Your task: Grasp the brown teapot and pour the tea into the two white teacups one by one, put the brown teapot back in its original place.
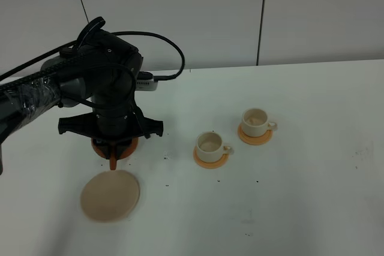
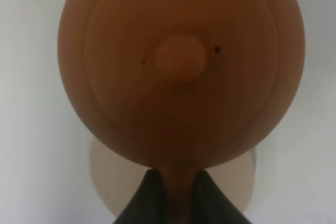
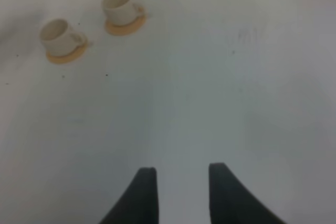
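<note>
Showing its knob lid to the left wrist camera, the brown teapot (image 2: pixel 181 66) sits upright under the left gripper (image 2: pixel 177 178), whose two dark fingers (image 2: pixel 144 203) are closed partway, clamped on the pot's handle. From the high view the pot is at the far edge of the pale beige disc coaster (image 1: pixel 110 196); whether it touches anything below I cannot tell. Well apart on the robot's right, the near teacup (image 1: pixel 210 143) and the far teacup (image 1: pixel 257 121) stand on orange coasters (image 1: pixel 211 160) on the white table (image 1: pixel 312 196). The right gripper (image 3: pixel 181 182) is partly open above the table, holding nothing.
</note>
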Controlling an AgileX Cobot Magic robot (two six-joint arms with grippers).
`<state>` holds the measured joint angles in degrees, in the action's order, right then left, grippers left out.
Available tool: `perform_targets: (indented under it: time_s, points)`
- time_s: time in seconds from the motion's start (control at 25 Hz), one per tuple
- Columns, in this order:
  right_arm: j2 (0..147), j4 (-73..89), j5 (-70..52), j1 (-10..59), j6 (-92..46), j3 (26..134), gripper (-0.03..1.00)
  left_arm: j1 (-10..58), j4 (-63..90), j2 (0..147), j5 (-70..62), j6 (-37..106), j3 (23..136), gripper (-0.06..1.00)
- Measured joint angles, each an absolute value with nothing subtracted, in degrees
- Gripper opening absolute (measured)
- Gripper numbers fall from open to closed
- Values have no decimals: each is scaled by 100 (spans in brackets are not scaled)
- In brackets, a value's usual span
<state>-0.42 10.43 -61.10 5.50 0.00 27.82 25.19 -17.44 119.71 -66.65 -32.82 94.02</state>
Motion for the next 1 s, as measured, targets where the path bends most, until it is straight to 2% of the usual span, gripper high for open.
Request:
perform_targets:
  time_s: [0.16,0.52,1.0]
  points:
    - [-42,1043,-6110,550,0,2782,24,2519,-1441,11971,-6640,-2616,9402,17]
    - [-42,1043,-6110,550,0,2782,24,2519,-1146,11971,-6591,-2064,9402,17]
    - [-42,1043,-6110,550,0,2782,24,2519,-1059,11971,-6596,-1800,9402,17]
